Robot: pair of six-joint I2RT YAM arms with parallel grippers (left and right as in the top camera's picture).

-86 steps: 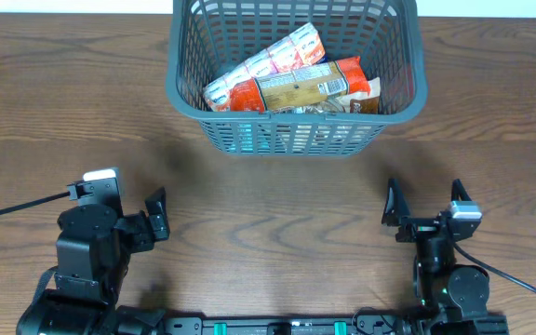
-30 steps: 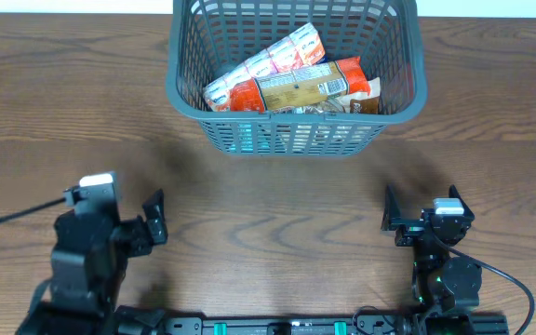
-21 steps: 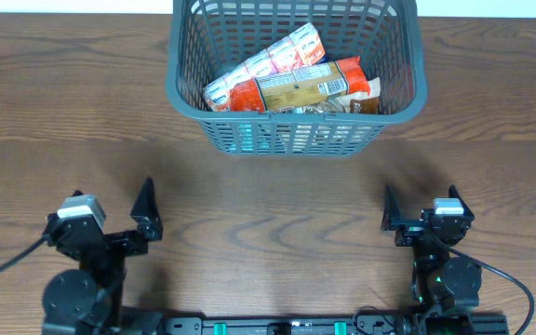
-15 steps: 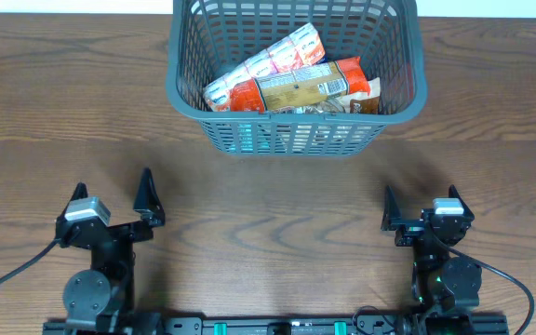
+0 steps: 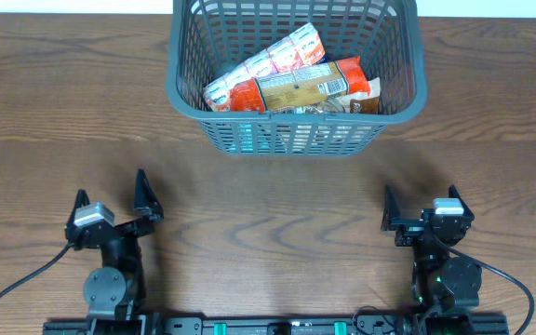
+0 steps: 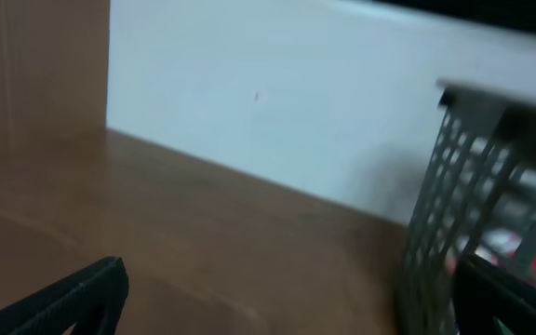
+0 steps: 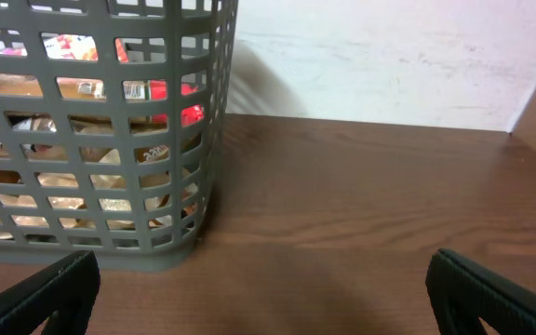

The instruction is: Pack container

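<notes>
The dark grey-blue lattice container [image 5: 182, 98] stands at the far middle of the wooden table and holds several snack packs [image 5: 291, 79]. It also shows in the right wrist view [image 7: 217, 112] and, blurred, in the left wrist view [image 6: 435, 214]. My left gripper [image 5: 112, 197] is open and empty near the front left edge. My right gripper [image 5: 421, 205] is open and empty near the front right edge. Both are well short of the container.
A white wall [image 7: 389, 56] runs behind the table. Bare wooden tabletop [image 5: 268, 205] lies between the grippers and the container.
My left arm has swung and is still moving at the front left, its gripper now pointing toward the far side. The right arm drew back slightly early on, then held still. The container has not moved.
</notes>
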